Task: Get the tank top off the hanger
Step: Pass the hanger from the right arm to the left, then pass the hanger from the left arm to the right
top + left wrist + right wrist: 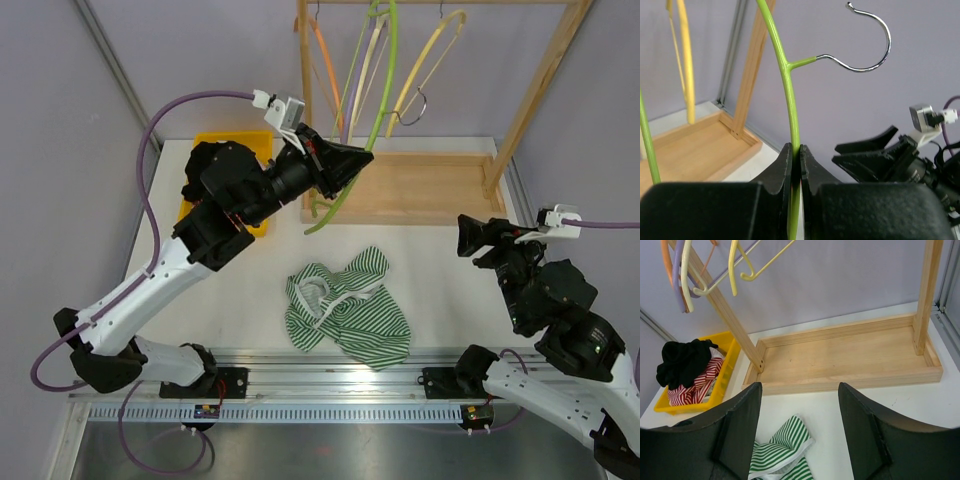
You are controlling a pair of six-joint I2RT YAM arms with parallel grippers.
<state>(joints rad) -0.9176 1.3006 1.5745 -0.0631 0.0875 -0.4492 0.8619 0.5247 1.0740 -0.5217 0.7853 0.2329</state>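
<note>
A green-and-white striped tank top (349, 309) lies crumpled on the white table, off any hanger; a corner of it shows in the right wrist view (782, 452). My left gripper (345, 165) is shut on a lime green hanger (383, 95) and holds it raised by the wooden rack. In the left wrist view the fingers (796, 167) clamp the hanger's thin rod (790, 100), its metal hook (867, 50) free in the air. My right gripper (470, 236) is open and empty, right of the tank top; in its own view it (800, 412) hovers above the table.
A wooden rack (425, 185) with a flat base stands at the back; orange, cream and yellow hangers (425, 65) hang on it. A yellow bin (235, 165) of clothes sits at the back left, also in the right wrist view (695, 372). A metal rail runs along the near edge.
</note>
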